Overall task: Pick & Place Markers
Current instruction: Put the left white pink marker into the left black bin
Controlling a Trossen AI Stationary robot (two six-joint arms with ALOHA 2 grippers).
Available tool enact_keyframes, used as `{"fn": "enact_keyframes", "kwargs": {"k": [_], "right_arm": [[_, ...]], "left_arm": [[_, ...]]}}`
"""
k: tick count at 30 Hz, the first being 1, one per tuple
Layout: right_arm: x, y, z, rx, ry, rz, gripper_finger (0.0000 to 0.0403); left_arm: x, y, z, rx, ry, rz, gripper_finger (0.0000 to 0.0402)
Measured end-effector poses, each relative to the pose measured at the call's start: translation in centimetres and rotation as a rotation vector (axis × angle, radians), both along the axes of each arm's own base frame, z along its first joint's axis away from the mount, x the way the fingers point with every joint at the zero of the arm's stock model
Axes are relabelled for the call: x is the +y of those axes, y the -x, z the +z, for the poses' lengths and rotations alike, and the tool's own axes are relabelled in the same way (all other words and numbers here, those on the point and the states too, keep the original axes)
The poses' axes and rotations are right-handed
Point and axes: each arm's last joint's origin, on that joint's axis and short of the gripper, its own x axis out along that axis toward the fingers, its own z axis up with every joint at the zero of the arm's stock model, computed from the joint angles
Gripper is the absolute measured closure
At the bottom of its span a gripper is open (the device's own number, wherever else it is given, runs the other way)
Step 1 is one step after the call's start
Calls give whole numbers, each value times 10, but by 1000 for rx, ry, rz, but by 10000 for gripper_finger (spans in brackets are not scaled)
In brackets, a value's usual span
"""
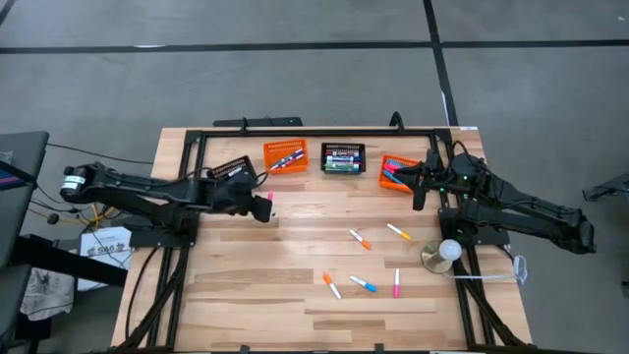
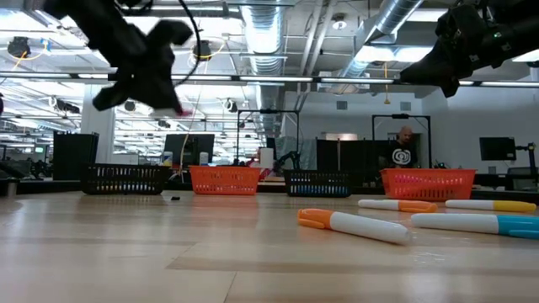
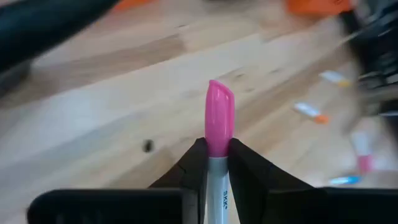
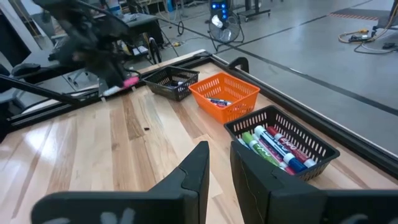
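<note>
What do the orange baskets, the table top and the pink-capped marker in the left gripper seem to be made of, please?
Orange baskets: probably moulded plastic, judging by the even mesh walls and uniform colour.
Table top: wood, likely sealed; plank seams and grain show with a slight sheen.
Pink-capped marker, pinched in the left gripper: plastic by its look; the cap is smooth and glossy with a highlight.

Inventory: my left claw (image 3: 216, 177) is showing black, gripping a white marker (image 3: 219, 134) wearing a pink cap; worktop (image 1: 295, 295) is showing pale wood grain; baskets (image 1: 285, 155) are glowing orange.
</note>
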Motion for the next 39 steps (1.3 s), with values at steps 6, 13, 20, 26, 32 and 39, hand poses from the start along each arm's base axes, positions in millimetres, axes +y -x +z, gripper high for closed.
{"fn": "enact_keyframes", "kwargs": {"k": [6, 13, 20, 26, 32, 39], "right_arm": [[0, 0, 0, -3, -17, -6, 346], [0, 0, 0, -8, -31, -10, 346], [0, 0, 0, -7, -31, -11, 346], [0, 0, 0, -8, -32, -11, 346], [0, 0, 0, -8, -32, -12, 346], [0, 0, 0, -8, -33, -12, 346]], "left_arm": [[30, -1, -16, 178, -45, -23, 351], [66, 10, -14, 345, -128, -76, 351], [92, 25, -4, 530, -218, -189, 350], [104, 40, -7, 670, -249, -306, 347], [119, 49, -9, 723, -264, -340, 346], [138, 46, -32, 752, -129, -396, 346]]}}
